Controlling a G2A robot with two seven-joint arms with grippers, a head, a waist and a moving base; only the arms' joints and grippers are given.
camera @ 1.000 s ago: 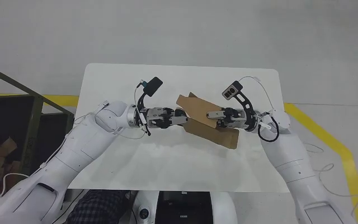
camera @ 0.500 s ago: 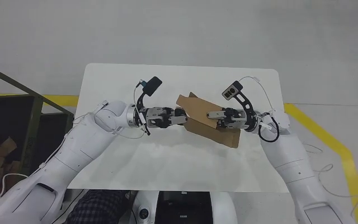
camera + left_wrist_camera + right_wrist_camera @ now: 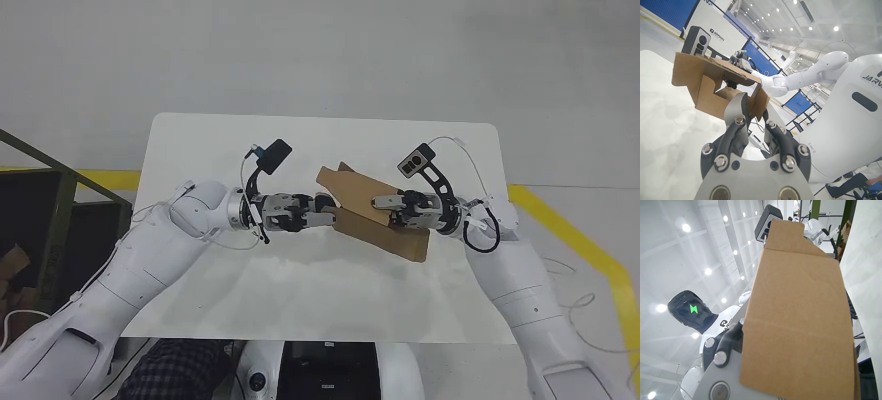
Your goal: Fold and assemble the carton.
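Mid-fold, seemingly: the carton [image 3: 370, 232] hangs at frame centre, left jaws opening at an end flap, right jaws clamping its top panel; next, probably tuck that flap squarely inward

Robotics test hall: high white ceiling [image 3: 819, 11] with rows of round lamps [image 3: 836, 28], blue wall panels [image 3: 659, 13], yellow floor line [image 3: 560, 228] beside the white worktop [image 3: 200, 160].

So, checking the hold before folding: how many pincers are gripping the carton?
1. The left pincer is open at an end flap of the carton; the right pincer clamps a panel at the opposite end, one finger above it, one below.
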